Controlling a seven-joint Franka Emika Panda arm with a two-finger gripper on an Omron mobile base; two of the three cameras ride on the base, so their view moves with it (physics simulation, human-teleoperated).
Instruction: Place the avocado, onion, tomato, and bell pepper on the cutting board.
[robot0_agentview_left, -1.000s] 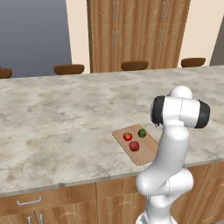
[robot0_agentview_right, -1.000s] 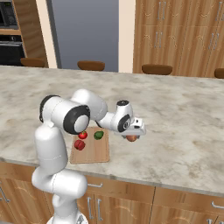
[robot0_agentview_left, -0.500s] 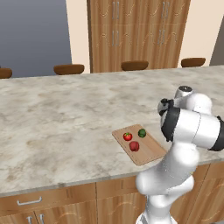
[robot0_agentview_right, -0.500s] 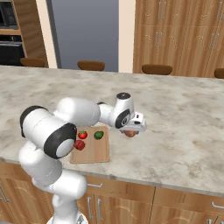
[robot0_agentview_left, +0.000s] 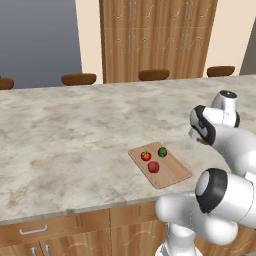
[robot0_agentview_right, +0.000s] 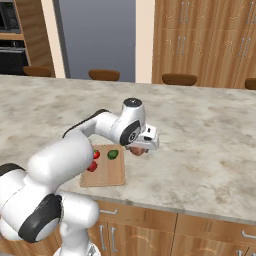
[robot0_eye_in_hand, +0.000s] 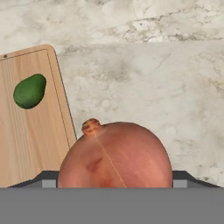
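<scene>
My gripper (robot0_agentview_right: 139, 148) is shut on the onion (robot0_agentview_right: 137, 151), a pinkish-tan ball that looms large at the bottom of the hand view (robot0_eye_in_hand: 114, 158). It hangs well above the counter, close to the right edge of the cutting board (robot0_agentview_right: 113, 174). Part of the onion (robot0_agentview_left: 202, 141) peeks out under the hand in the left base view. On the wooden board (robot0_agentview_left: 171, 175) (robot0_eye_in_hand: 30, 140) lie the dark green avocado (robot0_agentview_left: 162, 152) (robot0_agentview_right: 113, 154) (robot0_eye_in_hand: 29, 90), the tomato (robot0_agentview_left: 145, 156) and the bell pepper (robot0_agentview_left: 153, 167). The arm partly hides the red items (robot0_agentview_right: 93, 165).
The board lies near the front edge of a long marble counter (robot0_agentview_right: 210, 145), with bare stone to its right and behind it. Brown stools (robot0_agentview_left: 79, 78) line the far side. Wooden cabinets (robot0_agentview_left: 155, 35) stand beyond.
The arm's elbow has swung wide to one side, while the hand carried the onion slightly left, closer to the board's edge. The three items on the board have not moved.
</scene>
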